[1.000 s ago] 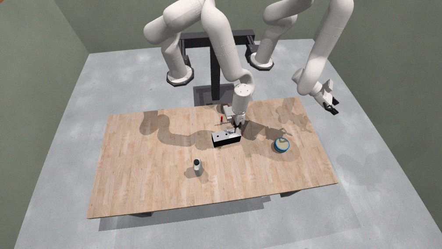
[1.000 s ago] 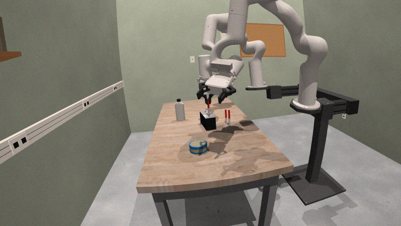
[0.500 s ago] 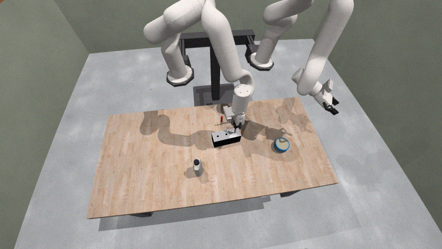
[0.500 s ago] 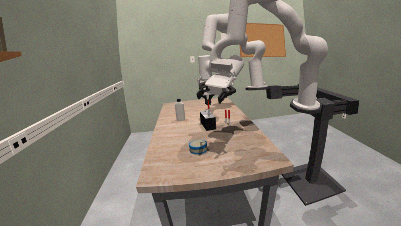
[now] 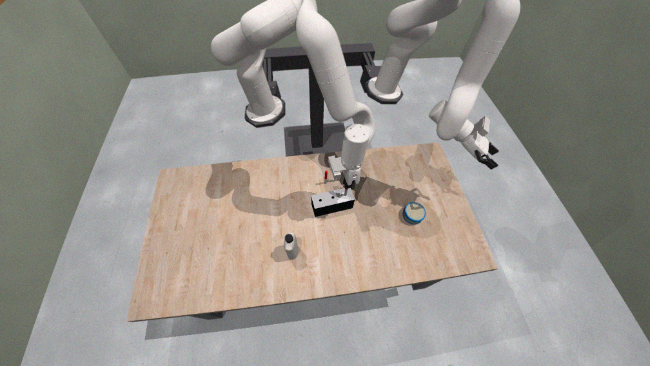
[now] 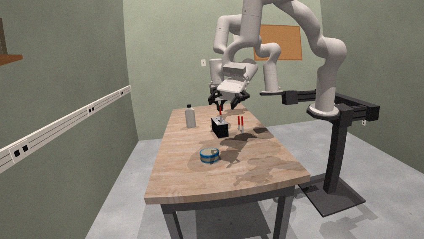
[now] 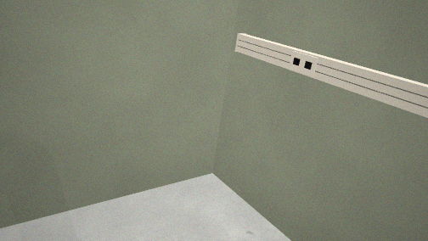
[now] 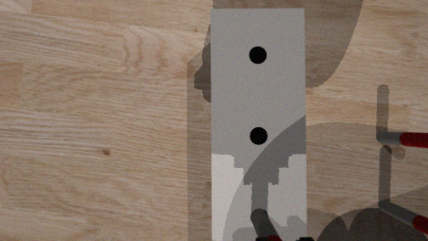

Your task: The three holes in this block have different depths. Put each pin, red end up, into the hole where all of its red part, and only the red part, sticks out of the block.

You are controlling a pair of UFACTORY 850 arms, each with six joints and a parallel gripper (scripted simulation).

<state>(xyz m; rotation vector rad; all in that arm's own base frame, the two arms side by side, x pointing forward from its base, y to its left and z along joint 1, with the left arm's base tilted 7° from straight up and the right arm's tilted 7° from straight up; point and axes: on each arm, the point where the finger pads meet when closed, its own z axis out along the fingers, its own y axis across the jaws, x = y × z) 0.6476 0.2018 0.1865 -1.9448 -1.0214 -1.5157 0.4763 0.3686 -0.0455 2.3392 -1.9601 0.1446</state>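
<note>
The right claw (image 5: 348, 183) (image 6: 219, 106) (image 8: 281, 238) is closed to a narrow gap around a pin (image 5: 345, 191) (image 6: 220, 111) (image 8: 262, 225), gripping it by its red upper end. The grey end points down at the end hole of the block (image 5: 333, 207) (image 6: 219, 128) (image 8: 284, 93) (whether its tip is inside, I cannot tell). The block's other two holes have no pin in them. Beside the block, a second pin (image 5: 325, 174) (image 6: 238, 120) (image 8: 413, 139) and a third pin (image 6: 242, 120) (image 8: 420, 224) stand apart on the desk (image 5: 204, 272) (image 6: 178, 178), red ends up. The left claw (image 5: 492, 156) (image 6: 221, 103) is wide open with nothing in it, out past the desk's edge. A bottle (image 5: 291, 247) (image 6: 190, 118) and a round tin (image 5: 414, 212) (image 6: 209, 155) (blue-rimmed) sit well apart.
</note>
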